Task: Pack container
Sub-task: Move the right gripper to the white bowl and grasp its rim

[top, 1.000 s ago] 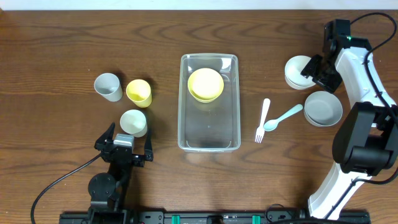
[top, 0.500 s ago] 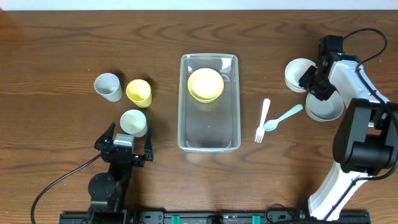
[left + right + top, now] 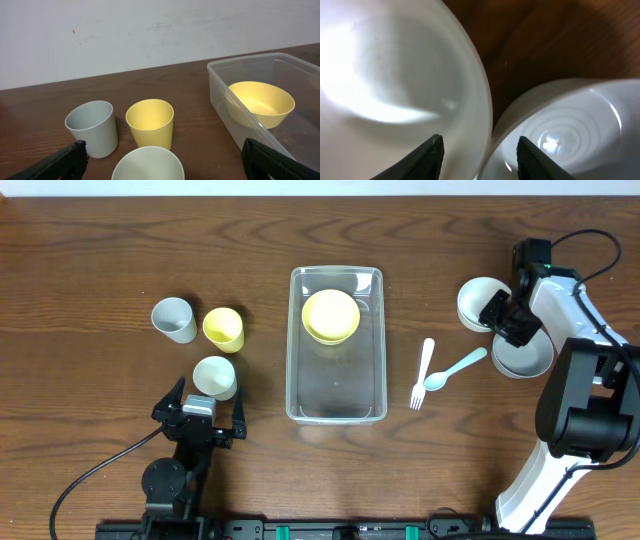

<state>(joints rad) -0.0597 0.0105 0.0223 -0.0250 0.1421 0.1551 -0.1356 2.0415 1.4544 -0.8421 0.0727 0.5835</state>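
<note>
The container [image 3: 336, 388] stands in the middle of the desk [image 3: 100, 260]. It is a clear plastic tub, rectangular, with rounded corners and a thin rim. At its far end lies a yellow bowl [image 3: 331, 316], round and smooth with a matte surface. The near half of the tub is bare.

My right hand [image 3: 503, 315] is over the right side of the desk, well apart from the container, between a white bowl [image 3: 475, 295] and a grey bowl [image 3: 528, 358]. Its two fingers are apart and hold nothing. In the right wrist view the glossy rim of the white bowl runs between them, and the grey bowl shows fine rings on its bottom. I cannot tell if a finger touches either bowl.

Between these bowls and the container lie a white plastic fork [image 3: 423, 372] and a pale blue spoon [image 3: 455, 368], close together.

My left hand [image 3: 203, 410] rests near the front edge, fingers wide apart and empty. Just beyond it stands a pale green cup [image 3: 215, 377], then a yellow cup [image 3: 223, 328] and a grey cup [image 3: 174, 319] side by side. All three are upright, plain and matte.
</note>
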